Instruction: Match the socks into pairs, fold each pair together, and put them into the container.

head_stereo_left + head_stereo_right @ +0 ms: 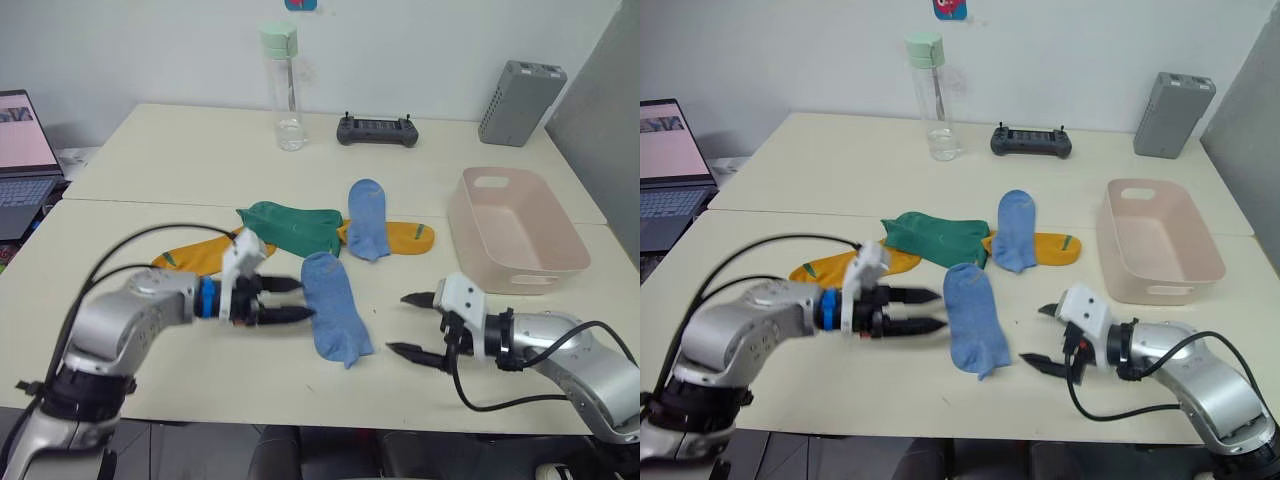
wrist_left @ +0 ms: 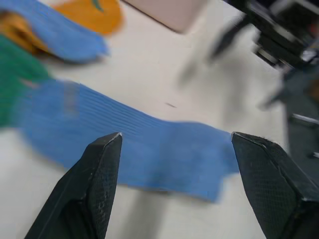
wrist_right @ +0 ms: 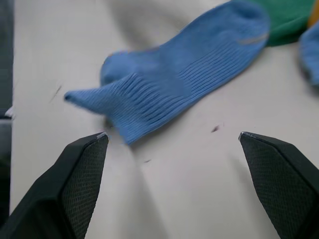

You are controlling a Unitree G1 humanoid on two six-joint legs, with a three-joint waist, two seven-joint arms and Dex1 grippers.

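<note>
Risking a one-layer pinch that drags the near blue sock crooked | head views: left end effector spread at its left edge, right end effector spread, just right; sock on bench, long axis near-far, toe far | wrist views: both flank it empty.

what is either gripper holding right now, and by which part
Nothing. The left gripper and right gripper are both open, one on each side of the near light blue sock, which lies flat on the table.
</note>
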